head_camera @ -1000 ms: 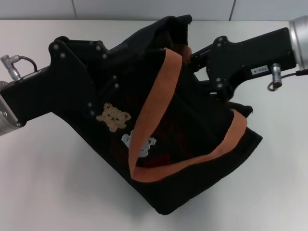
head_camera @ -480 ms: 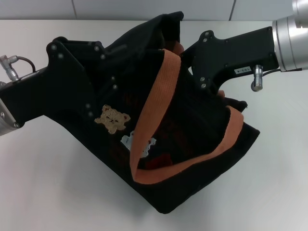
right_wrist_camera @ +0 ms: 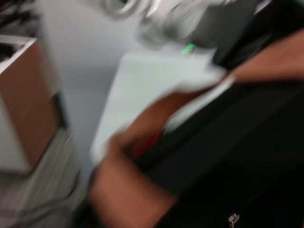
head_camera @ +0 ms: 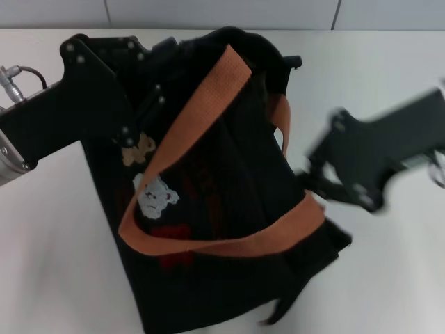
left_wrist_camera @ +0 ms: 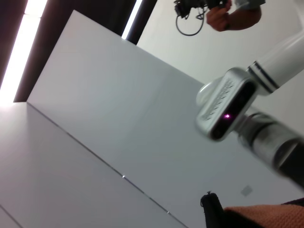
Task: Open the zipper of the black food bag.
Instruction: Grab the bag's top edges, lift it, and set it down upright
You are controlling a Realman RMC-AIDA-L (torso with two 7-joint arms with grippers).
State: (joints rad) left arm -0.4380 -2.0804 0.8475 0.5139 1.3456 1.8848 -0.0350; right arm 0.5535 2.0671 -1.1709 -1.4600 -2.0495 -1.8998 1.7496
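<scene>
Bag (head_camera: 222,209) sat in the middle of the white counter (head_camera: 49,264) in the head view: black fabric, orange-brown straps (head_camera: 208,243) looped over it, bear patches (head_camera: 154,195) on the near-left side. The left claw (head_camera: 149,76) was up against the bag's far-left upper corner, tips buried in the fabric, so I couldn't tell whether it was clenched. The right claw (head_camera: 313,174) was at the bag's right side, blurred, grip also impossible to judge. The zipper wasn't visible there.

Left wrist view mostly showed wall and the other arm, plus a sliver of strap (left_wrist_camera: 266,216).

Right wrist view was smeared: black fabric (right_wrist_camera: 228,156), a strap (right_wrist_camera: 128,190), and a small silver pull (right_wrist_camera: 232,219) low on the bag.
</scene>
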